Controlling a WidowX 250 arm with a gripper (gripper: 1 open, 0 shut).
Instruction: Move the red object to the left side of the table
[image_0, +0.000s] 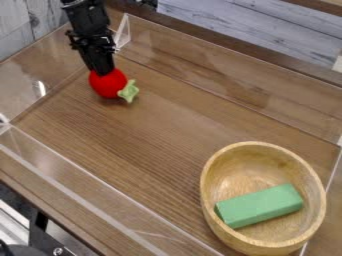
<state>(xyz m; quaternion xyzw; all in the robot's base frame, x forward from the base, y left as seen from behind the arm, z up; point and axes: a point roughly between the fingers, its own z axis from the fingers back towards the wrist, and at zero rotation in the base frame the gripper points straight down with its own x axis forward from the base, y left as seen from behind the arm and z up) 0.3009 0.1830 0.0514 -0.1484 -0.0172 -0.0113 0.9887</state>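
The red object (107, 83), a small round toy fruit with a light-green leaf piece at its right, is at the far left of the table (160, 140). My gripper (99, 70) comes down on it from above, black fingers shut on its top. I cannot tell whether the fruit rests on the wood or hangs just above it.
A round wooden bowl (262, 164) at the front right holds a green rectangular block (259, 207). Low clear acrylic walls (80, 170) border the tabletop; the left wall is close to the gripper.
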